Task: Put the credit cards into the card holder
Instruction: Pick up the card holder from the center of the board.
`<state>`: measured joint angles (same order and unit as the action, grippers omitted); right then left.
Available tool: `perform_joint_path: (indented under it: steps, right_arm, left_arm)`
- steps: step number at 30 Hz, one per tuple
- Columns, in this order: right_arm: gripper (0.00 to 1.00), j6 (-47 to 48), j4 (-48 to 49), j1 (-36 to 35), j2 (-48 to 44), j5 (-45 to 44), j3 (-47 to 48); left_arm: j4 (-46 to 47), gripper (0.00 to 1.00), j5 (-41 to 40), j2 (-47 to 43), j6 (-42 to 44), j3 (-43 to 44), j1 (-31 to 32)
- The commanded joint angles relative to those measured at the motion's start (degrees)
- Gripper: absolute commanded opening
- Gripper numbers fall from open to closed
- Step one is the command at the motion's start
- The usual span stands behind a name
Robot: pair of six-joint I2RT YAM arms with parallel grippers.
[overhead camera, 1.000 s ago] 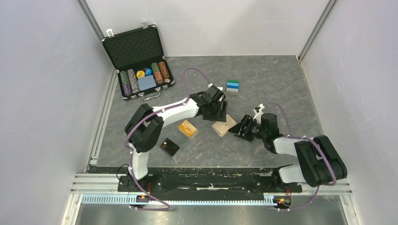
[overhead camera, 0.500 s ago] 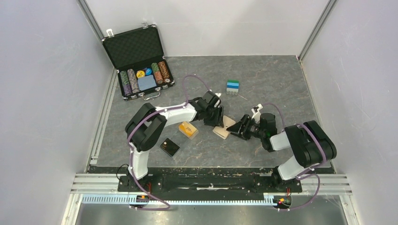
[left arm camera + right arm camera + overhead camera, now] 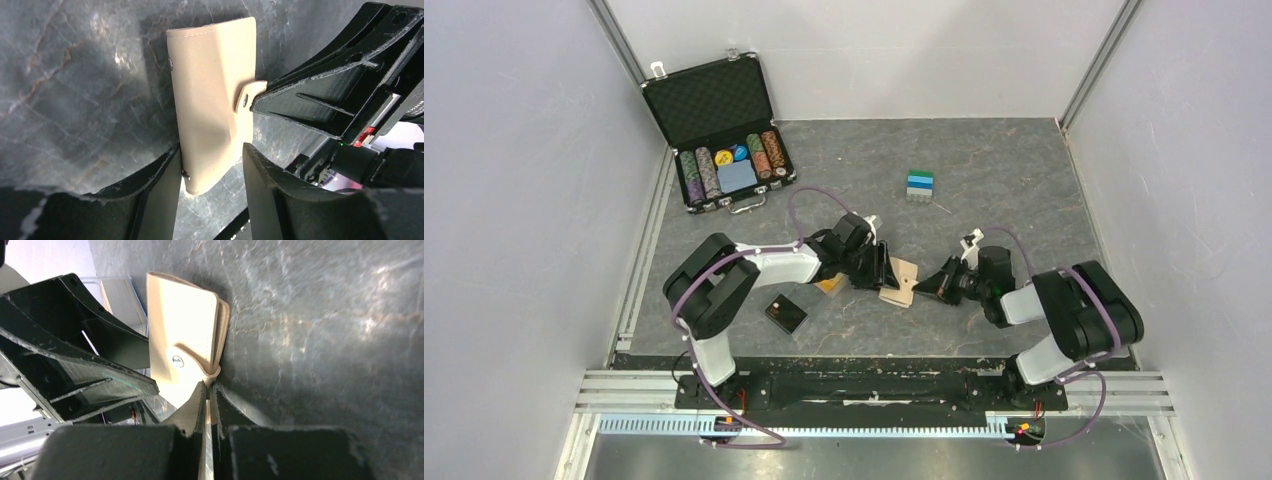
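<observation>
Because the card holder (image 3: pixel 215 90), lying flat on the counter (image 3: pixel 75 100) between the left gripper's open fingers, looks light and floppy, the right gripper (image 3: pixel 207 387) sensibly pinches its snap tab (image 3: pixel 192 360).

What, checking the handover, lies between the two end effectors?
The card holder: the left end effector is part open around it, the right end effector pinches its snap tab. Top view shows it.

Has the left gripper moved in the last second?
Yes. Judged against the blue-and-green block stack, the left gripper has pulled back toward the near edge, and it is now part open around the card holder.
</observation>
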<state>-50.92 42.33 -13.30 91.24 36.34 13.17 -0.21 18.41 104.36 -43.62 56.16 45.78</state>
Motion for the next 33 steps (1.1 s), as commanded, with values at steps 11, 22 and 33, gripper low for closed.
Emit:
perform_joint_path:
  steps: [11,22,33]
  right_arm:
    - [0.0,7.9,-20.6,-0.3,-25.5,-0.5,-7.3]
    - [0.0,13.4,-31.8,-0.3,-31.3,-4.5,-9.9]
    - [0.0,15.0,-29.7,-0.3,-26.1,-4.8,-11.6]
  left_arm:
    - [17.1,0.49,4.3,-11.2,-12.9,-13.2,4.2]
    - [-4.8,0.59,-10.2,-8.3,-7.3,-5.8,9.8]
    - [23.4,0.46,2.1,-4.3,-14.5,-12.0,10.8]
